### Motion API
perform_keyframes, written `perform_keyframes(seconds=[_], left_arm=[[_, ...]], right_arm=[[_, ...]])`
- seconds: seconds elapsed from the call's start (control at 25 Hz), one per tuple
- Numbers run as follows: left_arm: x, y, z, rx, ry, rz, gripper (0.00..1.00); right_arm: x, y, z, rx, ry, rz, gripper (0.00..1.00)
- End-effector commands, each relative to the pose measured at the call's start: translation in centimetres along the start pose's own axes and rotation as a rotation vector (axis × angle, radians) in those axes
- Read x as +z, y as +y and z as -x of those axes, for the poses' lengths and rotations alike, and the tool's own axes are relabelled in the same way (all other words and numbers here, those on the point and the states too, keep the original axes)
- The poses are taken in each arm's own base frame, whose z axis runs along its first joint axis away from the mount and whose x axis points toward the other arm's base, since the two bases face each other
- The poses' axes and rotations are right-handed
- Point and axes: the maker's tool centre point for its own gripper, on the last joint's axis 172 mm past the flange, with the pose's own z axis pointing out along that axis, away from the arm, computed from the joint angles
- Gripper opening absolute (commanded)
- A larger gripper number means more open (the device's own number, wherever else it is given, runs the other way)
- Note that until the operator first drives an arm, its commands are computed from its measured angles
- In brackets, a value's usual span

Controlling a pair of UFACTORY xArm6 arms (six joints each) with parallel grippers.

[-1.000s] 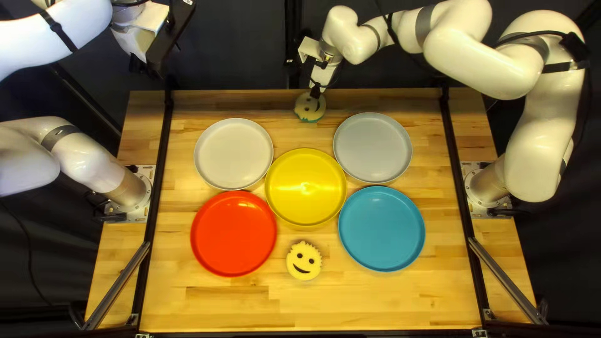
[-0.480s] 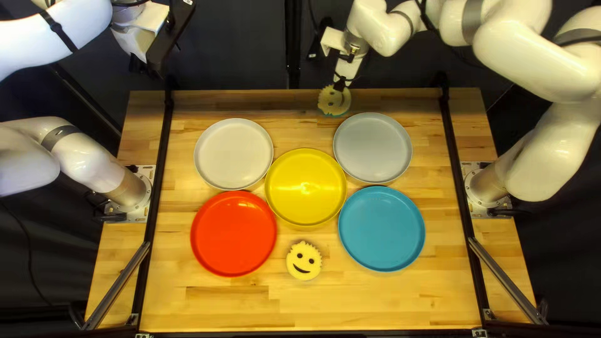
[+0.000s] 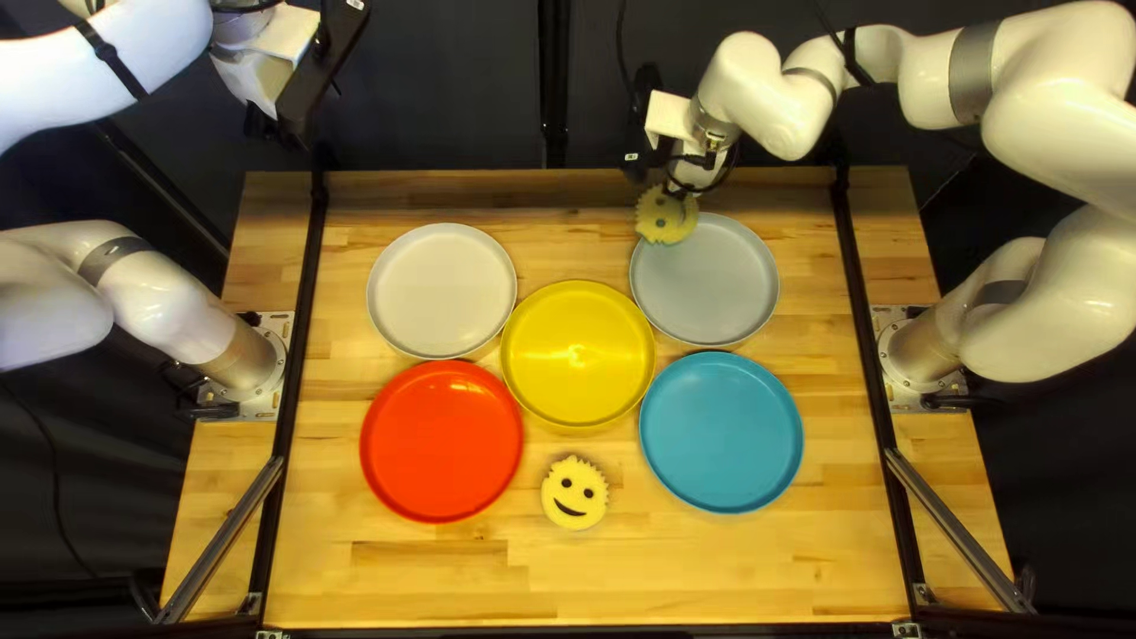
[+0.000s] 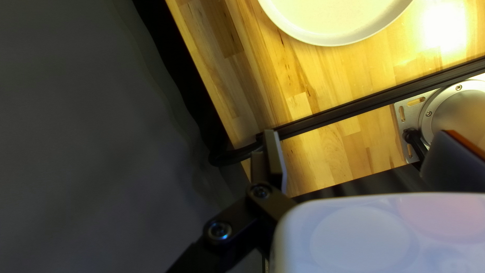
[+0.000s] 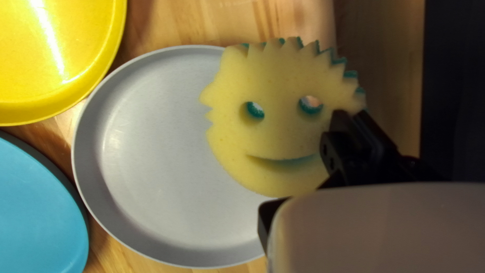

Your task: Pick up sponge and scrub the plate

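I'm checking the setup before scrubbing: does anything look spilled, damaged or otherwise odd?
Nothing stands out. The five plates lie flat, with no visible spill or breakage. The jagged edge of the raised sponge looks like smiley hair, not tearing.

Behind the far edge of the wooden table (image 3: 734,574) I see a dark curtain (image 3: 450,83), with a black upright post (image 3: 554,83) near its middle. Two black rails (image 3: 303,308) run along the pale, patchwork tabletop, one towards each side, and a slanting metal bar (image 3: 225,539) lies outside each. Light leaves a bright glare (image 4: 444,25) on the wood; the far edge is dimmer.
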Motion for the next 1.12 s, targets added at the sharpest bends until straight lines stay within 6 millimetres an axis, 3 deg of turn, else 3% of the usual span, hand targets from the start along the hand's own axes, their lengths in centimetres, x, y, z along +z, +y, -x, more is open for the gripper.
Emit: perform_keyframes(seconds=[0.04, 0.44, 0.84, 1.12], left_arm=[[0.0, 0.0, 0.0, 0.000, 0.000, 0.000, 1.00], [0.0, 0.0, 0.0, 0.000, 0.000, 0.000, 1.00], [0.0, 0.0, 0.0, 0.000, 0.000, 0.000, 1.00], [0.0, 0.0, 0.0, 0.000, 0.000, 0.000, 1.00]], right_arm=[[-0.4, 0.0, 0.1, 0.001, 0.000, 0.005, 0.00], [-0.4, -0.1, 0.3, -0.001, -0.002, 0.009, 0.00], [1.6, -4.2, 2.0, -0.048, -0.018, 0.061, 0.00], [1.8, -6.5, 3.4, -0.072, -0.025, 0.074, 0.00]])
